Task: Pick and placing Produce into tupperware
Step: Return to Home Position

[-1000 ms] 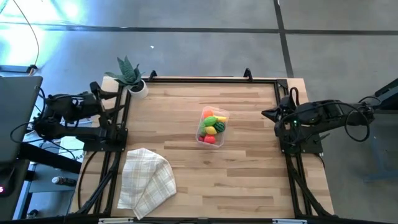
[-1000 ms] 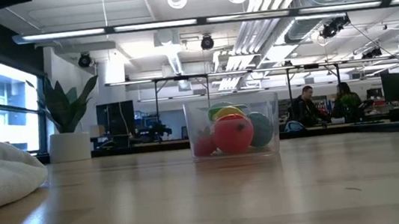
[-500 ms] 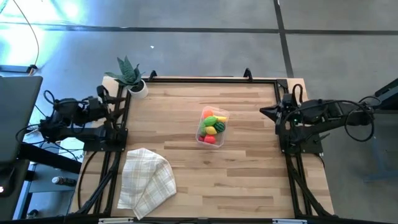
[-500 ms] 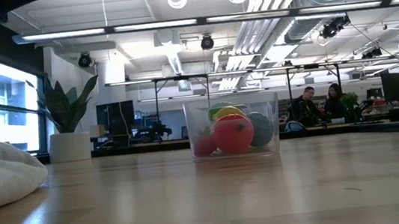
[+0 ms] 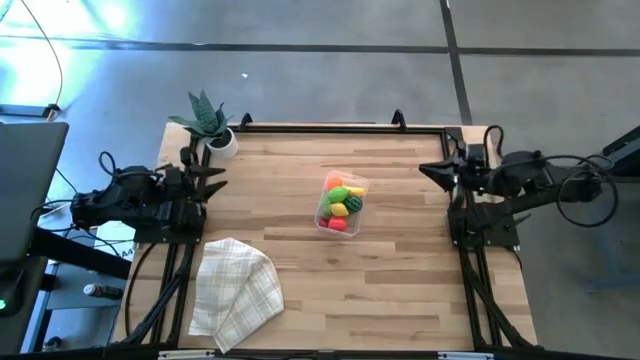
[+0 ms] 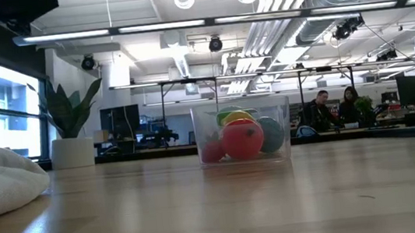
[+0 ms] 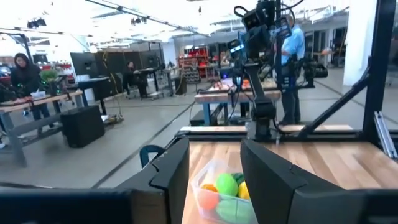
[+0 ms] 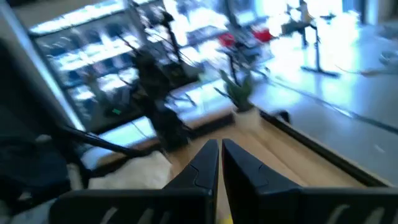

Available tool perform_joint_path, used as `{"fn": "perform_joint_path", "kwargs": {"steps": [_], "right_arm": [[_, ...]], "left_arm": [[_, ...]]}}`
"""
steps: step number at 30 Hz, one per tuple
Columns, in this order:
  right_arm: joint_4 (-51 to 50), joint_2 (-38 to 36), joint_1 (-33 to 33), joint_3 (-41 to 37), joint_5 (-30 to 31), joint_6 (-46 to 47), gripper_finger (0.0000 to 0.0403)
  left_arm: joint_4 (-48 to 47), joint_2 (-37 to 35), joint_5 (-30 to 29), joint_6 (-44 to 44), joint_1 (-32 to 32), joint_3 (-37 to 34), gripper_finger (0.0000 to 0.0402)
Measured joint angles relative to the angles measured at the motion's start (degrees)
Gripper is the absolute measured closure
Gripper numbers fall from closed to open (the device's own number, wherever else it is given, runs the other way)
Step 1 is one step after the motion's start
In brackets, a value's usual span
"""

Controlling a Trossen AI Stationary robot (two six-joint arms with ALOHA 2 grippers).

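A clear tupperware tub (image 6: 202, 125) sits near the middle of a wooden counter (image 5: 400, 270). It holds the toy produce (image 5: 340, 203), pieces in red, yellow, green and orange. The left end effector (image 5: 212, 178) hovers at the counter's left edge, fingers spread and empty, pointing toward the tub and well apart from it. The right end effector (image 5: 430, 170) hovers at the right edge, fingers pressed together on nothing, also well apart from the tub. A checked cloth (image 5: 235, 290) lies on the counter's left part. A potted plant (image 5: 207, 118) stands at a left corner.
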Motion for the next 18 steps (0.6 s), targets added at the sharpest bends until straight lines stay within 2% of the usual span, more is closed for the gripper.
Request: {"fn": "perform_joint_path", "kwargs": {"steps": [4,8,12,18], "right_arm": [[4.9,-2.0,0.0,1.7,-5.4,-3.8,0.0392],[7.1,-7.4,0.0,1.9,-11.3,-6.7,0.0392],[7.4,-14.6,0.0,-0.4,-11.2,-6.0,0.0392],[7.9,-22.8,0.0,-6.5,-9.3,-4.3,0.0392]], "left_arm": [[3.0,0.0,0.4,-1.0,0.0,-3.2,0.0275],[7.2,0.0,1.0,-1.8,0.0,-6.3,0.0282],[11.1,0.0,2.0,-2.1,0.0,-8.7,0.0288],[11.8,0.0,2.3,-2.5,0.0,-9.7,0.0290]]}}
